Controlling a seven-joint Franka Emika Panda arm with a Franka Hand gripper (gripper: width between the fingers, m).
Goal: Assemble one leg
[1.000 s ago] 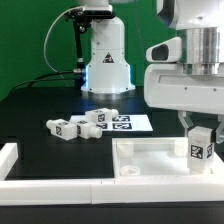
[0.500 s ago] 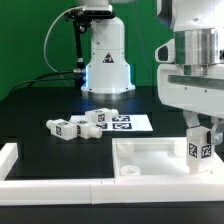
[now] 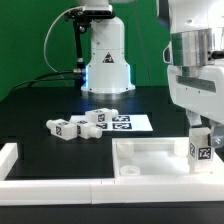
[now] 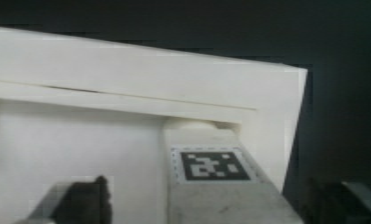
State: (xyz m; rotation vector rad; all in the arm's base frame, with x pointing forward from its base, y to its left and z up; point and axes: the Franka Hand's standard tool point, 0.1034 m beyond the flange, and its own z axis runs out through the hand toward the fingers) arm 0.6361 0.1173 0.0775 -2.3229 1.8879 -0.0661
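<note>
Exterior view, from its left: three loose posts (image 3: 75, 126) lie mid-desk beside the marker board (image 3: 128, 123), and the wide rimmed panel (image 3: 150, 160) sits at the near edge of the desk (image 3: 40, 110). At that view's right, the pincer (image 3: 201, 140) has let go of the leg (image 3: 200, 147), which stands upright at the panel's near right corner. Its fingers are opening from the post's sides. If the leg is tilted or off its seat, it may jam or slip in the grasp. Whether it touches the panel, I cannot tell. Wrist view alone shows the leg (image 4: 214, 165) close against the panel's rim, tag facing the camera, a finger (image 4: 84, 195) on either side.
</note>
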